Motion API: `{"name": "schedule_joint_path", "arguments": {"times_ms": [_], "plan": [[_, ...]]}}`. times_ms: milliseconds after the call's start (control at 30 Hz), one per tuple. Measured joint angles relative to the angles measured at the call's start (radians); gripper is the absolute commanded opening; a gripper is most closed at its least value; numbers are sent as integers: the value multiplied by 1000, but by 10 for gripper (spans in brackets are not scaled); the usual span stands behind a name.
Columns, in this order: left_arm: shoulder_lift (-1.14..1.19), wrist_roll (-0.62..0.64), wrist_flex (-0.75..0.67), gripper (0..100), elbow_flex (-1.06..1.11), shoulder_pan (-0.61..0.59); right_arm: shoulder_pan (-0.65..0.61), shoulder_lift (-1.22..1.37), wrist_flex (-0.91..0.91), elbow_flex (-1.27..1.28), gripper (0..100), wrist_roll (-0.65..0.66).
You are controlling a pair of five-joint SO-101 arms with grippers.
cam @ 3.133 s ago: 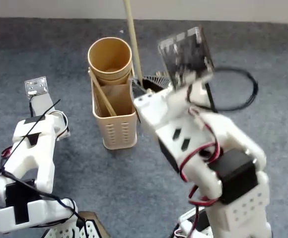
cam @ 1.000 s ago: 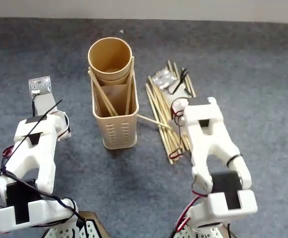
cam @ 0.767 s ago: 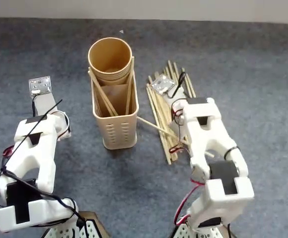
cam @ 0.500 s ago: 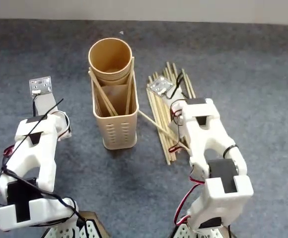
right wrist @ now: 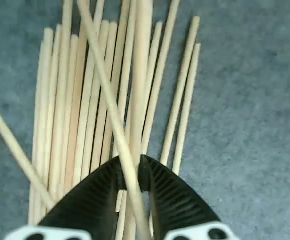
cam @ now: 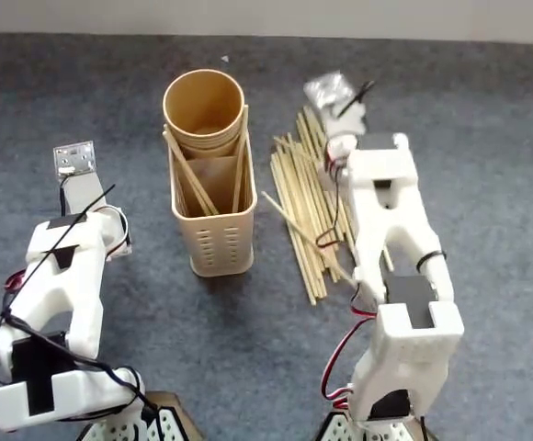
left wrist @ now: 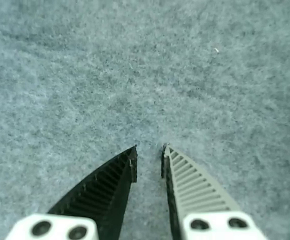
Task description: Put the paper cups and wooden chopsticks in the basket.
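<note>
A beige basket (cam: pixel 213 231) stands upright in the middle of the grey carpet. Stacked paper cups (cam: pixel 204 108) sit in its far half, with a few wooden chopsticks (cam: pixel 240 170) leaning inside. A pile of chopsticks (cam: pixel 305 207) lies to its right. My right gripper (right wrist: pixel 131 169) hangs over the pile's far end (cam: pixel 338 129), shut on one chopstick (right wrist: pixel 105 85) that runs slantwise between its fingers. My left gripper (left wrist: pixel 149 159) points at bare carpet left of the basket, open by a narrow gap with nothing in it.
One loose chopstick (cam: pixel 299 231) lies slantwise across the pile, its tip toward the basket. The left arm (cam: pixel 64 266) is folded at the near left. Bare carpet surrounds the basket and pile.
The right arm dropped a chopstick in the basket, came down on the pile, then slid its gripper toward the pile's far end. The slanting chopstick shifted away from the basket. The left arm stayed still.
</note>
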Motion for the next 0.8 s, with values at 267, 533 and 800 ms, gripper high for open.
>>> {"name": "schedule_joint_path", "arguments": {"times_ms": [267, 533, 800], "plan": [[0, 0, 0, 108, 0, 0, 2, 0, 315, -532, 5, -170], [0, 0, 0, 108, 0, 0, -20, 0, 562, -1066, 5, -264], [0, 0, 0, 107, 0, 14, -216, -3, 634, -1537, 5, -301]]}}
